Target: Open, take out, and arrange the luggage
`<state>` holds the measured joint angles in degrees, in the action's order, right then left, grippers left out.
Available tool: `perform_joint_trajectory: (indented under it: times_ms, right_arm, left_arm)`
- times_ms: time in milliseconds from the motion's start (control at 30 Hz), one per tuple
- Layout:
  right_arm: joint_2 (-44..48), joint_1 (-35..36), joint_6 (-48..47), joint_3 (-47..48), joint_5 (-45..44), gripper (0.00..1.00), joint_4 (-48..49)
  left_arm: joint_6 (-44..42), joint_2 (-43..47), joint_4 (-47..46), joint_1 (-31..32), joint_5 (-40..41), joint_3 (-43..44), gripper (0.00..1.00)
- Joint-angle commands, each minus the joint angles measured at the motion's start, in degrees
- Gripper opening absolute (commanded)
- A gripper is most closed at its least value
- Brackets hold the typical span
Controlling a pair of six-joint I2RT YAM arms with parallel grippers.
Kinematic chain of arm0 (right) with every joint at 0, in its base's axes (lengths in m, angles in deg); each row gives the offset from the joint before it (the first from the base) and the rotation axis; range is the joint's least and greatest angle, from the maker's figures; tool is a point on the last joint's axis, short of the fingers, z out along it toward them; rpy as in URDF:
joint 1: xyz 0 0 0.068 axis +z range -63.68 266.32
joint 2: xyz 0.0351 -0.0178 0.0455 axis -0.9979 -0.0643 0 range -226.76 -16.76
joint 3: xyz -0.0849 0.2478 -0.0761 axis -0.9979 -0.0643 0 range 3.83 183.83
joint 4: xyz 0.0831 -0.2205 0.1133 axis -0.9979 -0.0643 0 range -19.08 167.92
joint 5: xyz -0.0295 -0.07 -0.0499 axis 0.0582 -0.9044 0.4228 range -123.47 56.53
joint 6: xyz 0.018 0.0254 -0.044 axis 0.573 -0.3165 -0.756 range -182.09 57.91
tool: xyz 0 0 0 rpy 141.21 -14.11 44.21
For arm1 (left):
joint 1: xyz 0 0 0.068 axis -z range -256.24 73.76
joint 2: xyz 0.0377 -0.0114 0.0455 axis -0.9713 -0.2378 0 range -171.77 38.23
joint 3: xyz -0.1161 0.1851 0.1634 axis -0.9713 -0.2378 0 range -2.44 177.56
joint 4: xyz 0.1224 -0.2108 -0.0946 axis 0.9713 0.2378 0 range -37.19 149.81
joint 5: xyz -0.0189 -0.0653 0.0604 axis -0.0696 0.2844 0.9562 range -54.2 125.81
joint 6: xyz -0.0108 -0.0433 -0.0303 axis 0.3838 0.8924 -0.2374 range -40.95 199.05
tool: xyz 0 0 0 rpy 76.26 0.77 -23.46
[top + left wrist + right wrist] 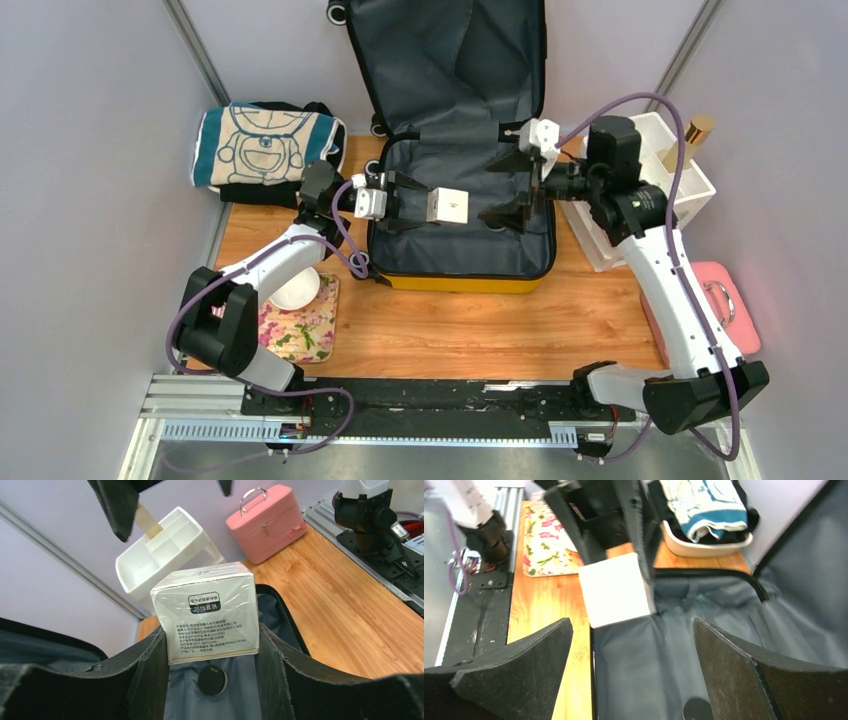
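Observation:
The yellow luggage (470, 283) lies open on the table, its dark grey lining (455, 90) showing and its lid leaning against the back wall. My left gripper (437, 207) is shut on a small white wrapped box (452, 206) and holds it above the luggage's lower half; the box fills the left wrist view (207, 612) and shows in the right wrist view (616, 589). My right gripper (512, 188) is open and empty, facing the box from the right over the lining (644, 670). A small black round thing (212, 680) lies on the lining.
A white compartment organiser (660, 190) holding a gold-capped bottle (688, 140) stands right of the luggage. A pink case (725, 305) sits at the right edge. A folded cartoon-print cloth in a tray (265, 145) is back left. A white bowl (295, 290) rests on a floral mat (300, 325).

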<state>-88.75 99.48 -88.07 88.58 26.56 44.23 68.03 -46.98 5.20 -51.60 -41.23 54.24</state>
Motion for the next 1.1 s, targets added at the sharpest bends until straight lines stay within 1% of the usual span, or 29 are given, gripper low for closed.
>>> perform_joint_trajectory:
  times_ms: [0, 33, 67, 100, 133, 167, 267, 367, 433, 600, 767, 833, 900, 967, 1000, 1067]
  right_arm:
    - [0.4, 5.4, -11.2, -1.9, 2.6, 0.98, 0.8]
    - [-0.3, 6.2, -12.9, -1.1, 2.8, 0.98, 0.0]
    - [-1.9, 6.9, -14.4, -0.3, 3.2, 0.98, -1.5]
    - [-2.6, 8.3, -16.5, 1.6, 3.2, 0.98, -5.0]
    - [-3.5, 9.0, -20.0, 2.3, 2.9, 0.98, -6.5]
    - [-4.1, 9.5, -21.0, 2.9, 2.6, 0.97, -7.2]
    - [-5.4, 10.6, -21.7, 3.2, 0.9, 0.97, -5.7]
    - [-6.0, 11.8, -26.3, 4.2, -0.5, 0.97, -8.9]
    - [-5.7, 12.8, -26.8, 3.2, -1.6, 0.96, -8.3]
    - [-4.7, 14.5, -22.5, 1.1, -5.4, 0.91, -1.3]
    - [-3.4, 15.2, -21.7, 0.3, -6.1, 0.89, -0.4]
    - [-3.1, 15.6, -21.1, 0.0, -6.5, 0.87, -0.1]
    - [-2.7, 15.7, -21.1, -0.1, -7.1, 0.8, -0.1]
    - [-2.4, 15.7, -21.0, -0.3, -7.5, 0.76, -0.1]
    - [-2.1, 15.7, -21.0, -0.4, -7.6, 0.7, 0.2]
    - [-1.7, 15.7, -20.6, -0.7, -7.9, 0.62, 0.6]
  left_arm:
    - [7.2, -0.9, -17.8, 0.4, -2.7, 0.7, 0.0]
    - [10.6, -1.6, -20.0, 0.5, -2.7, 0.6, 0.0]
    - [12.7, -1.9, -24.1, 0.5, -2.7, 0.7, 0.0]
    - [14.4, -2.2, -26.3, 0.6, -2.9, 0.6, 0.0]
    - [17.6, -2.6, -28.1, 0.6, -3.0, 0.6, 0.0]
    - [18.9, -2.8, -31.5, 0.7, -3.1, 0.4, 0.0]
    - [22.4, -2.8, -35.5, 0.7, -3.1, -0.1, 0.0]
    - [22.4, -2.5, -35.3, 0.7, -2.7, -0.3, 0.0]
    - [22.3, -2.4, -35.4, 0.7, -2.2, -0.3, 0.0]
    - [22.5, -2.7, -35.6, 0.7, -1.8, -0.4, 0.0]
    - [22.5, -2.9, -35.5, 0.7, -2.0, -0.6, 0.0]
    - [22.5, -3.0, -35.2, 0.7, -1.7, -0.5, 0.0]
    - [22.1, -3.2, -34.3, 0.7, -1.5, -0.3, 0.0]
    - [22.1, -3.6, -33.5, 0.7, -1.1, 0.2, 0.0]
    - [22.1, -3.6, -33.1, 0.7, -0.8, 0.3, 0.0]
    - [22.0, -4.2, -32.2, 0.6, -0.6, 0.7, 0.0]
